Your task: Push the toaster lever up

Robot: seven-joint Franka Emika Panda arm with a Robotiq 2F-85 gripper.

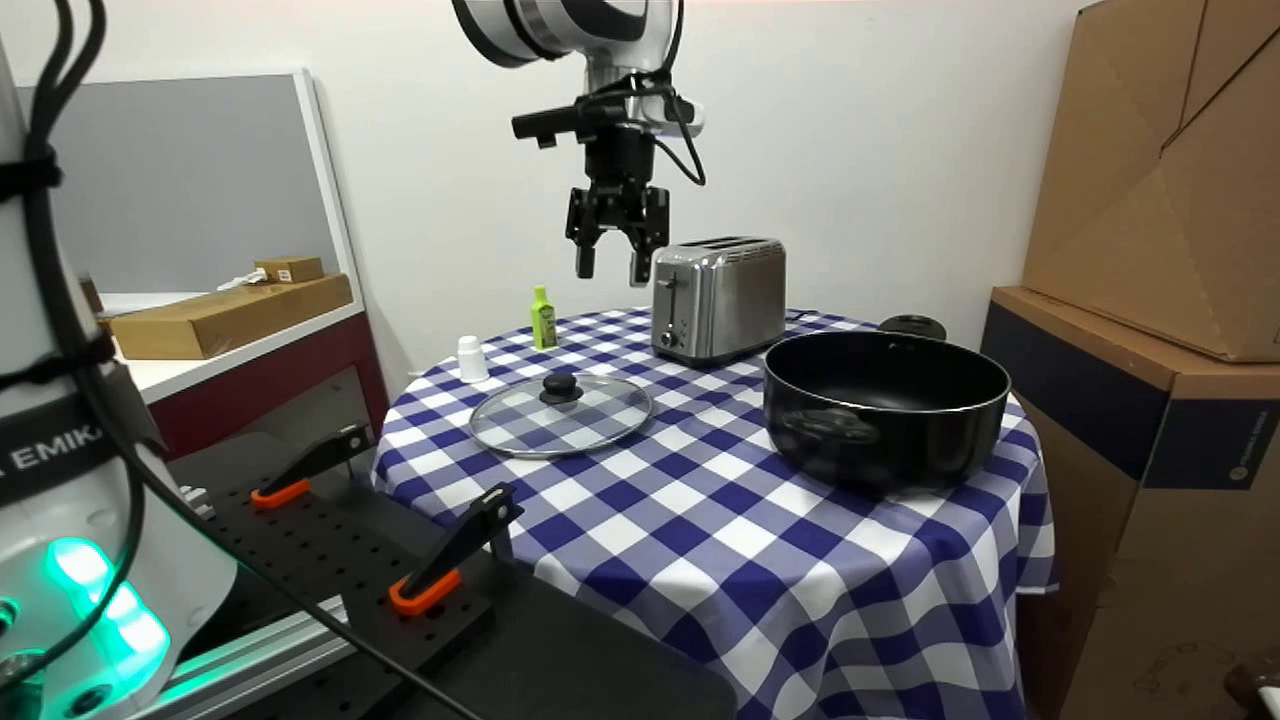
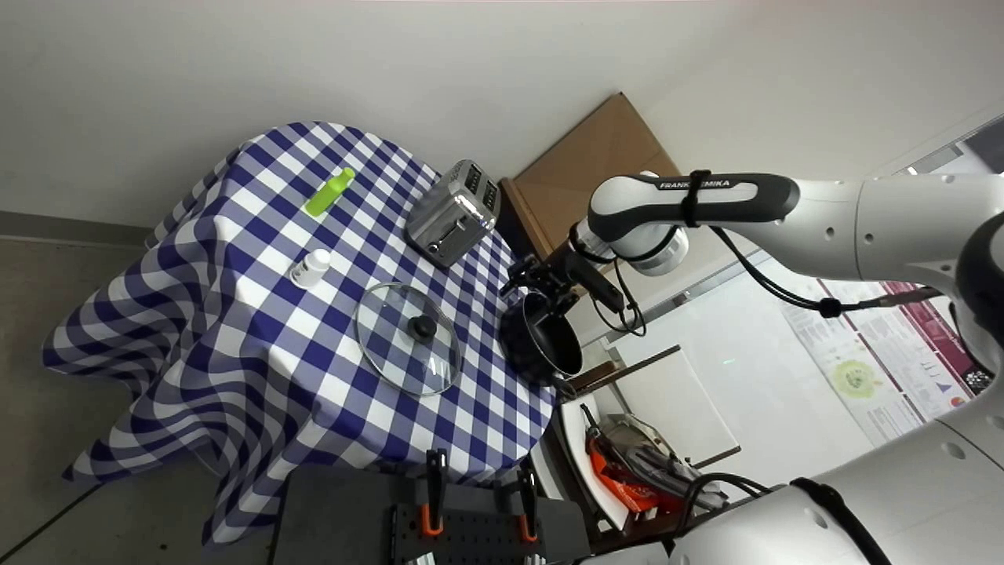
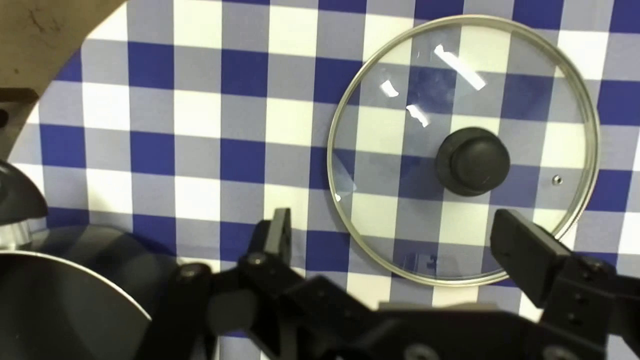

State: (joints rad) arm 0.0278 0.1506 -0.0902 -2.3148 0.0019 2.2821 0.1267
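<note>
At the left of an exterior view, a black clamp (image 1: 460, 545) with orange trim sits on a perforated plate (image 1: 345, 562), probably to keep the plate from shifting. The white bottle (image 1: 472, 360) stands upright near the edge of the checked cloth (image 1: 690, 500), and the green bottle (image 1: 543, 322) stands upright to its right; both look set aside, out of the way. The glass lid (image 1: 560, 415) lies flat, its knob (image 1: 561, 386) upward, so it should rest steadily.

The gripper (image 1: 612, 267) hangs in the air, pointing down. Its fingers (image 3: 525, 255) are apart and hold nothing; a push needs no grasp, so I judge the next need is simply a fingertip brought down onto the lever (image 1: 669, 285).

The toaster (image 1: 730, 300) stands upright on the cloth near the wall (image 1: 850, 200), lower than the gripper and to its right, presumably turned so its controls can be reached. Farthest right, the open pot (image 1: 890, 430) sits apart from it, nearer the camera.

The toaster's lever end faces left and toward the camera, with a dial (image 1: 669, 338) low on it. How high the lever sits in its track is hard to tell at this size. From that end the long axis runs level, rightward and away, in line with the slots (image 1: 722, 242).
</note>
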